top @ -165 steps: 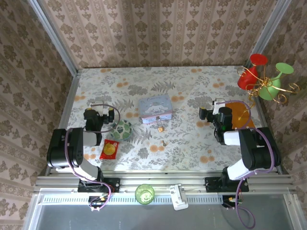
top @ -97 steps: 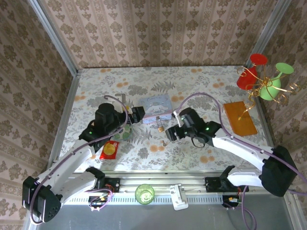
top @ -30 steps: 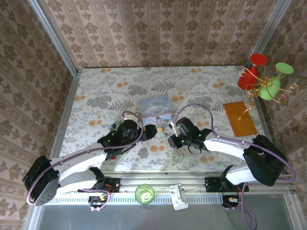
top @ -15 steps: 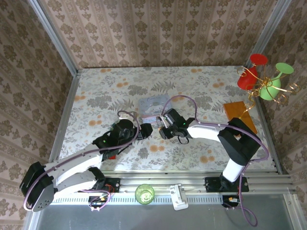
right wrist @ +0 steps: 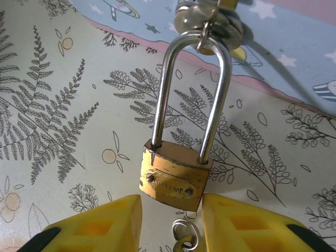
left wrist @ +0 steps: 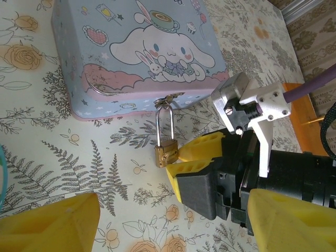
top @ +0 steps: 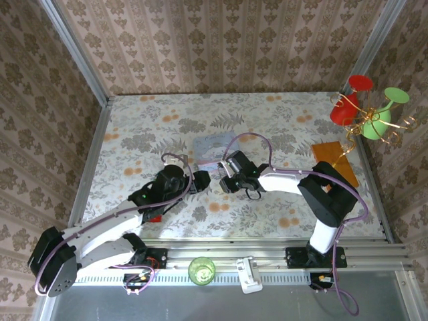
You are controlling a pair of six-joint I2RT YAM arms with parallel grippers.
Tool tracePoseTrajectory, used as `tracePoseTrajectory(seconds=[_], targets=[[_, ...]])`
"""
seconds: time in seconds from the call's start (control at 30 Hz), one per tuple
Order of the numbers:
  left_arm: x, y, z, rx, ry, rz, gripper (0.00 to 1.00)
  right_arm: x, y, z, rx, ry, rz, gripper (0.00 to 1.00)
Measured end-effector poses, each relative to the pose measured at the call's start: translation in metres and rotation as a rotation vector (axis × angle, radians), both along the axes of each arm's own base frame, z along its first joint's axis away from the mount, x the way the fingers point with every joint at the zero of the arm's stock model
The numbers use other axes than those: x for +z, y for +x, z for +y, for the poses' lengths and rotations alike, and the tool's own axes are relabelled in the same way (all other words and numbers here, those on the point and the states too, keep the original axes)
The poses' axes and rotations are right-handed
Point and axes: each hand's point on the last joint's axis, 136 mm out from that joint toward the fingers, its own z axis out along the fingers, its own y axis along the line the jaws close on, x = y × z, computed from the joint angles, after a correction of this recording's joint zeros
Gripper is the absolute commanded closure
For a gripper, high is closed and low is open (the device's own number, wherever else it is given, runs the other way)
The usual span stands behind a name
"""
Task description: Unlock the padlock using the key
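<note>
Near the front rail stands one green glass [top: 201, 270]. Beyond it, two arms reach over the flowered table [top: 134, 127] and meet at its middle.

The left gripper [left wrist: 173, 210] hangs with its two yellow fingers [left wrist: 47, 226] spread wide and nothing between them. It faces the right gripper [right wrist: 172, 220] across the lock.

One brass padlock [right wrist: 175, 180] lies on the table just in front of the tin. Its face bears a stamped line too small to read.

The right gripper's two fingers stand partly apart, one at each lower corner of the lock's body. Whether they press it or only flank it cannot be told.

One key [right wrist: 181, 241], on a small ring, lies between those fingers just below the lock, cut off by the picture's edge.

The steel shackle [right wrist: 191, 89] runs closed through the clasp [right wrist: 205, 21] of one pale blue tin [left wrist: 131, 52]. The lid shows a white long-eared cartoon animal, a smaller rabbit, a teacup, a heart and stars.

At the far right lie one orange board [top: 338, 164], one red goblet [top: 354, 97] and one green goblet [top: 384, 114], wound with gold wire.
</note>
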Motion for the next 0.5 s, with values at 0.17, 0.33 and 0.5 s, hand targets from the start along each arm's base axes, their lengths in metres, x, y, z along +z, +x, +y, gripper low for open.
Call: tracePoseTrajectory(seconds=[0.17, 0.33, 0.5], targets=[[0.006, 0.0, 0.003, 0.005, -0.011, -0.015, 0.25, -0.007, -0.004, -0.002, -0.011, 0.004, 0.016, 0.68], [0.008, 0.0, 0.005, 0.008, -0.013, -0.019, 0.25, -0.006, -0.006, 0.001, -0.015, 0.014, 0.016, 0.69], [0.01, 0.0, 0.006, 0.008, -0.016, -0.023, 0.26, -0.007, -0.017, 0.006, 0.005, 0.018, 0.006, 0.7]])
